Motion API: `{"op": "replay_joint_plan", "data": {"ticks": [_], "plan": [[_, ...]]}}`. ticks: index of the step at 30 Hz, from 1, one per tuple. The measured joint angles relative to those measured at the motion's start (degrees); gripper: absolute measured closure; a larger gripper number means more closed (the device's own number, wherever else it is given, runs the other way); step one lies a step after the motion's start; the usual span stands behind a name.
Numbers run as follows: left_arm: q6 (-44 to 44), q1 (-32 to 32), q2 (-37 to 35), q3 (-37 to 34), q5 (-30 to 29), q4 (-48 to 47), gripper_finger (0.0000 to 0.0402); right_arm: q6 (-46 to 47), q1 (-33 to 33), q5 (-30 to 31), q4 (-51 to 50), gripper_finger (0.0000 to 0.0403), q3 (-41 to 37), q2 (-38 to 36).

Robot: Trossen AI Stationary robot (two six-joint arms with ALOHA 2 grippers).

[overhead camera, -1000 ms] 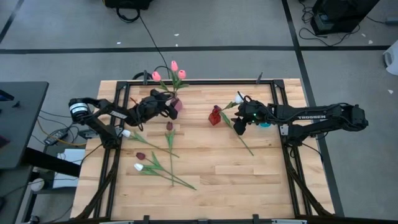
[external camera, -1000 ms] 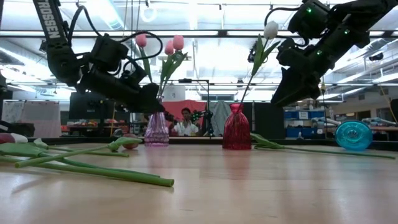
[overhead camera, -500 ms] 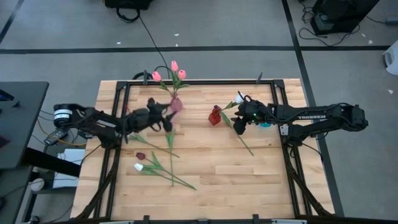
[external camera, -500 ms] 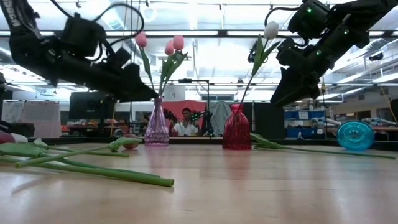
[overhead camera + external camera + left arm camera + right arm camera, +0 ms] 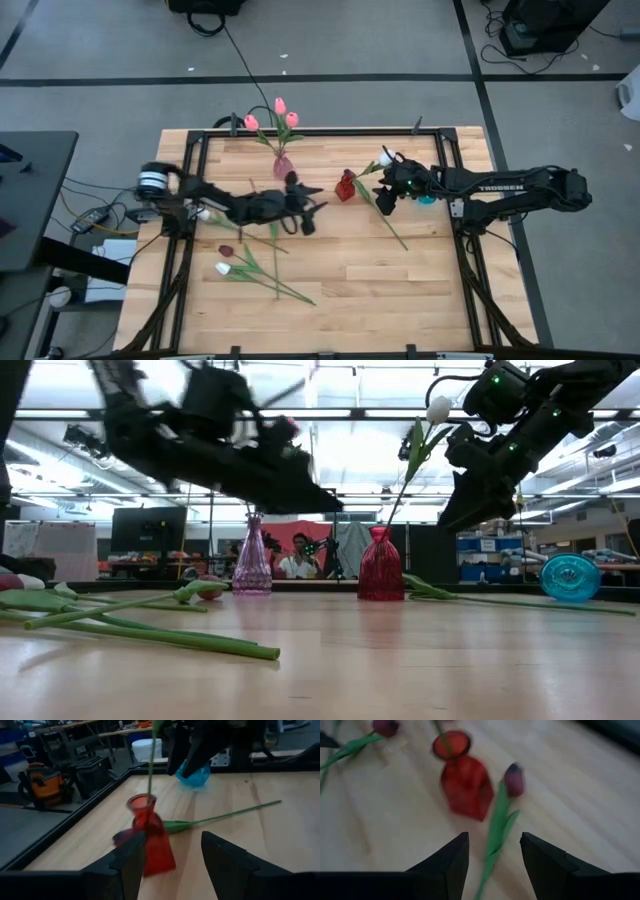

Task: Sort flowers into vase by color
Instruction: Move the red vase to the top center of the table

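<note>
Two vases (image 5: pixel 283 166) (image 5: pixel 345 186) standing side by side near the table's (image 5: pixel 420 290) far edge; three flowers (image 5: pixel 281 113) upright in the left one. Loose flowers (image 5: pixel 250 262) lying on the left half, one (image 5: pixel 392 228) on the right. Left gripper (image 5: pixel 310 205) between the vases, right gripper (image 5: pixel 383 197) just right of them.

Left gripper (image 5: pixel 312 205) mid-table, jaws apart; right gripper (image 5: pixel 385 180) raised, jaws parted.

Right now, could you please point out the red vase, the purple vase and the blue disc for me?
red vase (image 5: pixel 380 572): low view, on the middle of its body.
purple vase (image 5: pixel 252 568): low view, on its lower body.
blue disc (image 5: pixel 570 577): low view, on the centre of its face.
</note>
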Motion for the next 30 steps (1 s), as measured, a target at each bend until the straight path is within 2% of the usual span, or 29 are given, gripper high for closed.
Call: {"op": "replay_joint_plan", "data": {"ticks": [3,8,12,17,20,24,30], "plan": [[0.07,1.12,6.47,6.56,-0.07,-0.07,0.0203,1.45,0.04,-2.95,-2.78,0.0212,0.00,-0.41],[-2.82,3.50,12.88,13.42,1.49,-0.23,0.0194,2.45,0.15,-3.18,-7.18,0.0212,0.00,-1.92],[-5.53,5.41,14.40,15.33,2.84,-0.53,0.0156,1.68,0.20,-3.38,-7.79,0.0212,0.00,-3.06],[-6.24,6.01,14.49,16.22,1.12,-2.42,0.0090,0.02,0.17,-3.38,-6.89,0.0212,0.00,-3.48],[-6.22,6.01,14.49,16.22,0.88,-1.84,0.0069,-0.13,0.17,-3.36,-6.09,0.0212,0.00,-3.48],[-6.21,6.48,14.49,16.75,1.34,-2.12,0.0069,-0.12,0.17,-2.90,-5.46,0.0212,0.00,-3.45],[-4.18,7.94,14.49,18.94,1.71,-2.23,0.0095,0.34,0.17,-2.88,-4.12,0.0212,0.00,-3.45]]}}
